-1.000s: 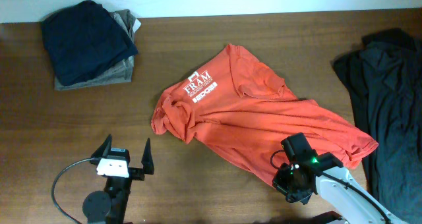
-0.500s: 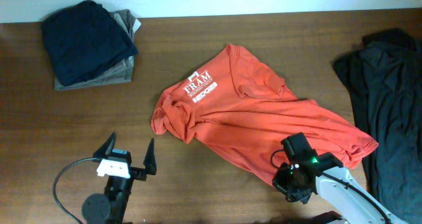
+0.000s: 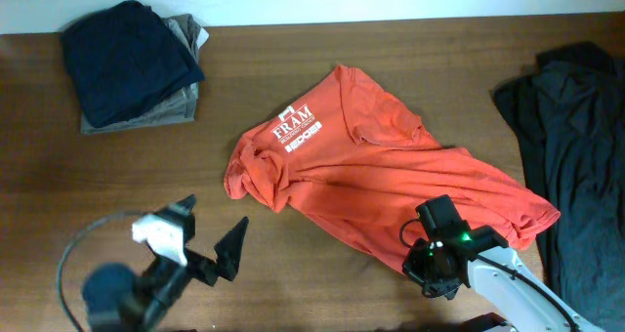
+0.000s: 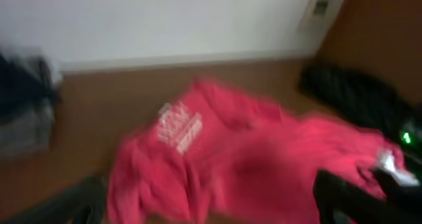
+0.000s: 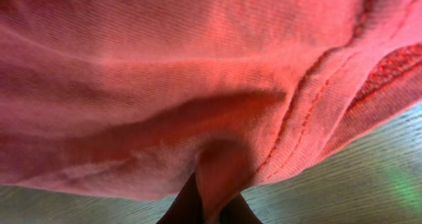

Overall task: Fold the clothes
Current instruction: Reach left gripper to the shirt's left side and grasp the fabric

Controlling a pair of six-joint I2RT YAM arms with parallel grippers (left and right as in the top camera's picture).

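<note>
Sprawling across the right half of the wooden table, the orange-red T-shirt lies crumpled rather than flat. Its soft knit is gathered into long diagonal creases. Its white block lettering sits toward the table's middle, and its hem runs out toward the near right corner.

The right gripper sits at that near hem, jaws drawn together and pinching the T-shirt. In the right wrist view a tuck of fine-ribbed fabric is squeezed between the dark fingertips, beside a double-stitched hem seam, with pale wood grain below.

The left gripper hovers near the near edge, left of the shirt. Its black pointed fingers are spread wide apart and hold nothing.

A neatly folded navy garment rests on a grey one at the far left corner. A limp dark cloth heap drapes along the right edge.

Compared with a second ago, the left arm has swung. Its gripper now tilts toward the shirt and is smeared by motion, and its base has shifted left. The shirt, the right gripper and the other clothes are unchanged.
</note>
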